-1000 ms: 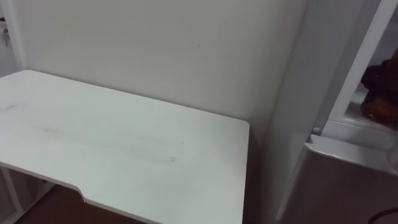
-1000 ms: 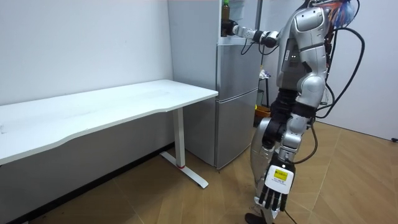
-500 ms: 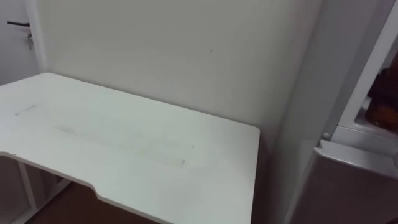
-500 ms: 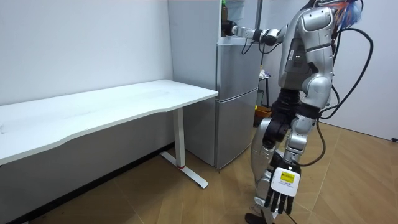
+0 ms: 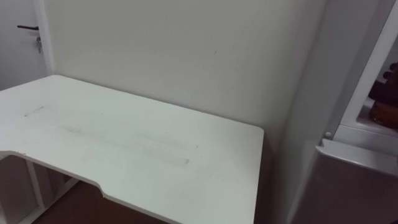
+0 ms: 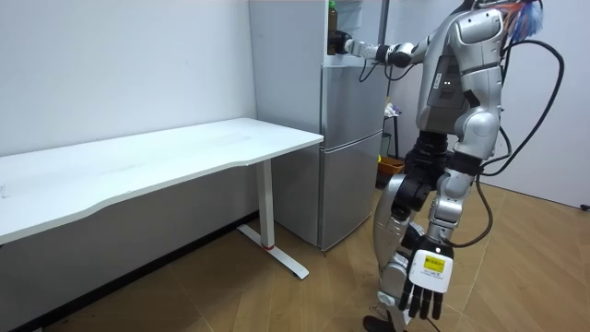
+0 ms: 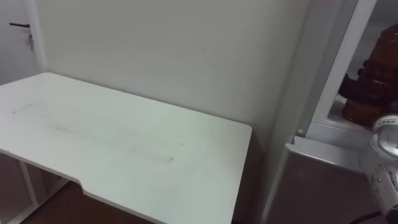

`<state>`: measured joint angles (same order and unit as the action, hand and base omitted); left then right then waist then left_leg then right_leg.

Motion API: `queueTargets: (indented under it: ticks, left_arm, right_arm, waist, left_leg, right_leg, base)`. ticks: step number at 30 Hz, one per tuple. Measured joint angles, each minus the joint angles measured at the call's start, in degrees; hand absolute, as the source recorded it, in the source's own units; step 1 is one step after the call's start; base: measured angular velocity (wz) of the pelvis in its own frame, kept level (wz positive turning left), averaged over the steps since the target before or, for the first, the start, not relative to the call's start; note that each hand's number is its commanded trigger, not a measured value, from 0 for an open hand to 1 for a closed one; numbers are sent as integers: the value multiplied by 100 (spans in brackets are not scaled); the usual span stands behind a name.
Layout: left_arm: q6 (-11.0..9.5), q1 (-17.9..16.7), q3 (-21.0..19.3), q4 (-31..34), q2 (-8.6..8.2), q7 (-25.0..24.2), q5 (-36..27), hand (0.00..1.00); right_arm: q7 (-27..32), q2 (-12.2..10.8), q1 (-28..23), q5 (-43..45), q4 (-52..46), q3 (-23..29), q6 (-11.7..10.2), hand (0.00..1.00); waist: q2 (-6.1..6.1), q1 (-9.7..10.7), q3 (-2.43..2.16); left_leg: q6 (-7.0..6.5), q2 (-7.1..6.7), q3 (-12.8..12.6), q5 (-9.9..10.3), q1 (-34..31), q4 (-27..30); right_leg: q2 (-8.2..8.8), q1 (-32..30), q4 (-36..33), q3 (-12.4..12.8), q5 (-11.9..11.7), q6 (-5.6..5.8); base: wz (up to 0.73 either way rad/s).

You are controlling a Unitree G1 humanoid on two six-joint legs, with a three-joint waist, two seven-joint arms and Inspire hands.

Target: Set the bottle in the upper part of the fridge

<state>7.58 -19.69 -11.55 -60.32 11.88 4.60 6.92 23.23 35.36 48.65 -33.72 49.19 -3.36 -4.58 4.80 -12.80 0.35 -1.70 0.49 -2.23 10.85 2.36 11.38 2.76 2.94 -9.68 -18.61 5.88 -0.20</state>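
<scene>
I stand in front of the grey fridge (image 6: pixel 350 148), by the end of the white table. My right arm reaches into the open upper compartment (image 7: pixel 323 134). The right hand (image 6: pixel 339 42) is at the compartment's front edge, opening to let go of the bottle (image 6: pixel 333 13), which stands upright above it. In the right eye view the bottle (image 7: pixel 364 102) shows as a dark brown shape inside the compartment, above my silver right wrist. My left hand (image 6: pixel 426 288) hangs low beside my leg with straight fingers and holds nothing.
The white table (image 5: pixel 137 143) stands against the wall, with a narrow gap to the fridge's side. A door with a dark handle (image 5: pixel 28 28) lies beyond the table's far end. A yellow object (image 6: pixel 390 166) sits on the floor behind the fridge.
My body has shifted a little to the room view's right and the hanging left hand swung that way. The eye views have panned, so the camera moved. The right hand stays at the fridge.
</scene>
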Motion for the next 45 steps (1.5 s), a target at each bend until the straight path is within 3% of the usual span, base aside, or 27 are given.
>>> queueTargets:
  ticks: [9,16,25,40,45]
  left_arm:
    - [-23,12,3,81,5,0,-1,0]
    - [-59,14,75,278,46,24,-186,0]
    - [-46,165,293,109,85,23,-291,0]
    - [-169,386,335,92,93,141,-292,0]
    - [-70,412,372,66,104,136,-294,0]
  right_arm:
    - [-249,14,14,15,108,9,-119,0]
    - [-548,86,429,11,719,-9,-192,0]
    - [-727,103,430,148,870,11,-410,0]
    - [-965,120,429,277,856,4,-528,0]
    - [-942,128,429,475,889,27,-526,0]
  waist:
    - [-64,6,1]
    - [-82,40,-2]
    - [-97,-4,4]
    - [-110,-4,12]
    - [-98,5,16]
  left_leg:
    - [4,4,-2,-2,-23,5]
    - [0,-13,49,-11,-270,149]
    - [22,6,72,-45,-413,219]
    - [47,31,45,-67,-488,219]
    - [46,23,56,-68,-530,236]
  right_leg:
    - [-4,-8,9,-7,-1,-2]
    - [6,-179,16,-13,-26,-46]
    - [7,-286,100,-32,-44,-81]
    - [4,-349,92,-56,-60,-112]
    - [6,-373,88,-57,-61,-109]
  base:
    - [0]
    - [4]
    - [1]
    - [0]
    - [0]
